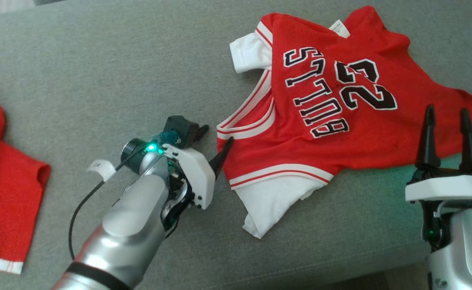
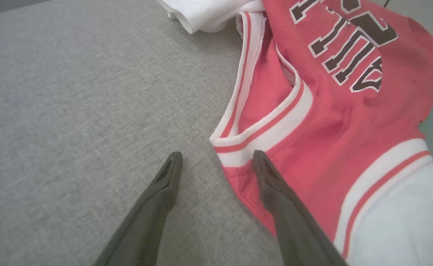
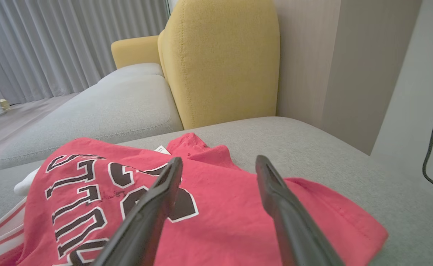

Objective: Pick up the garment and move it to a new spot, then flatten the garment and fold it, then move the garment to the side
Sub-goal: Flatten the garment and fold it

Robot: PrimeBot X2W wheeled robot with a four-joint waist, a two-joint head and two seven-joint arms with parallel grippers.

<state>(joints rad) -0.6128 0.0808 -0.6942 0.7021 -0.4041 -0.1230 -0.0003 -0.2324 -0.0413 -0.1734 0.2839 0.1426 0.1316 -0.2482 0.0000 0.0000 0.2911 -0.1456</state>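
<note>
A second red cloth (image 1: pixel 6 193) lies at the far left of the grey sofa seat (image 1: pixel 99 60). The left gripper (image 1: pixel 217 135) is spread wide and empty, one fingertip at the collar of the red jersey (image 1: pixel 380 137). The jersey lies crumpled at centre-right, its long axis running left-right with the neck pointing left and the hem right. The right gripper (image 1: pixel 447 110) is also spread and empty, poised over the hem end.

The left gripper (image 1: pixel 218 135) angles rightward, jaws apart; the right gripper (image 1: pixel 447 109) points forward, jaws apart.
</note>
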